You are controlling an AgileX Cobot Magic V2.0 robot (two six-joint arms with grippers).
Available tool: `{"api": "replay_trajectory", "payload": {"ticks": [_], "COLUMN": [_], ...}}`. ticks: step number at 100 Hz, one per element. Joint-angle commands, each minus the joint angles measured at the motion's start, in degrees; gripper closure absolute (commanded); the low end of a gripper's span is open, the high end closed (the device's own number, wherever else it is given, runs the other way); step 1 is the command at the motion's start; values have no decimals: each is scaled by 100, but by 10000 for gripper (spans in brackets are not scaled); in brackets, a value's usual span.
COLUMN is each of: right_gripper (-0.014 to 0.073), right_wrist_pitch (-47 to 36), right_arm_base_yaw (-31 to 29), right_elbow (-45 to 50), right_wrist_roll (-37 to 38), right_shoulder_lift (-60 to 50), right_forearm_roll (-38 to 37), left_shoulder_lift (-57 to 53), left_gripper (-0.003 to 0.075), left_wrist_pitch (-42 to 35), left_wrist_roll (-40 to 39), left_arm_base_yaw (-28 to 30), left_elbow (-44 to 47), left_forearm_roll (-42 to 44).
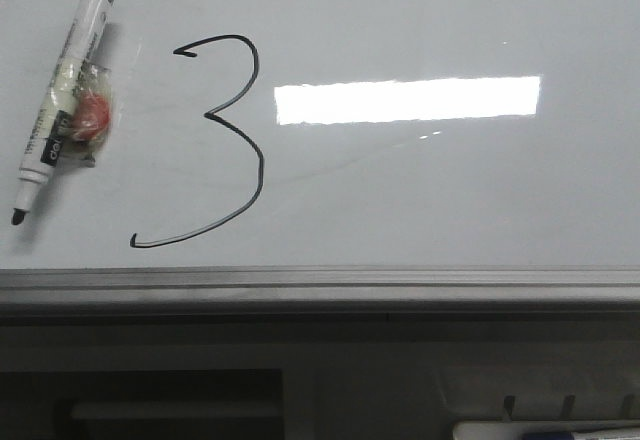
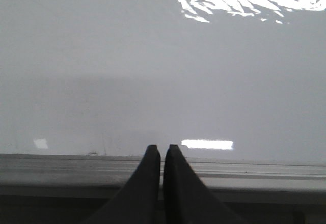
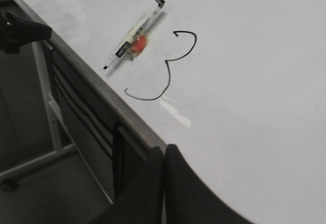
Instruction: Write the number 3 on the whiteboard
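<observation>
Even, cool overhead light, sharp rectangular glare on the glossy whiteboard (image 1: 420, 180), rippled broken glare in the left wrist view, soft shadow band near its edge strip, dim murky underside below, mild grain, soft focus on close fingers.

Front view: looks steeply down, close over the whiteboard (image 1: 420, 190), its ridged edge strip crossing the lower frame. Left wrist view: low and near, facing across the bare board from behind the left pincer (image 2: 162, 150). Right wrist view: higher, farther, oblique. Front and right wrist views share the number 3 (image 1: 215, 140) and marker (image 1: 62, 100).
</observation>
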Motion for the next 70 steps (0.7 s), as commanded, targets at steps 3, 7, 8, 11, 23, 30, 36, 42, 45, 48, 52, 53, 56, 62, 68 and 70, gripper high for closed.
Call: {"api": "replay_trajectory", "payload": {"ticks": [3, 7, 8, 11, 23, 30, 36, 42, 45, 48, 52, 53, 56, 62, 68, 70], "right_gripper": [636, 636, 636, 636, 636, 636, 636, 636, 636, 636, 636, 636, 636, 636, 636, 636], "right_wrist_pitch": [-907, -1106, -1134, -1241, -1532, -1734, -1931, -2070, -2082, -2071, -2086, -2069, -2071, -2040, -2039, -2039], "right_arm_base_yaw": [-322, -533, -612, -787, -1706, -2256, -2792, -3239, -3490, -3625, -3883, -3964, -4122, -4401, -4652, -4721], "right_elbow": [-135, -135, -135, -135, -121, -65, -2, 74, 112, 135, 174, 198, 224, 326, 423, 462], "right_wrist_roll": [58, 58, 58, 58, 58, 58, 58, 58, 58, 58, 58, 58, 58, 58, 58, 58], "right_shoulder_lift": [64, 64, 64, 64, 64, 64, 64, 64, 64, 64, 53, 42, 23, -75, -185, -225], "right_forearm_roll": [-328, -405, -441, -507, -582, -582, -582, -582, -582, -582, -582, -582, -582, -571, -550, -550], "left_shoulder_lift": [-142, -142, -142, -142, -142, -142, -142, -142, -142, -142, -142, -142, -142, -142, -142, -142], "left_gripper": [741, 741, 741, 741, 741, 741, 741, 741, 741, 741, 741, 741, 741, 741, 741, 741], "left_wrist_pitch": [-284, -284, -284, -284, -284, -284, -284, -284, -284, -284, -284, -284, -284, -284, -284, -284], "left_wrist_roll": [-36, -36, -36, -36, -36, -36, -36, 0, -36, -36, -36, -36, -36, -36, 0, -36], "left_arm_base_yaw": [-4, -4, -4, -4, -4, -4, -4, -4, -4, -4, -4, -4, -4, -4, -4, -4], "left_elbow": [71, 71, 71, 71, 71, 71, 71, 71, 71, 71, 71, 71, 71, 71, 71, 71], "left_forearm_roll": [-40, -40, -40, -40, -40, -40, -40, -40, -40, -40, -40, -40, -40, -40, -40, -40]}}
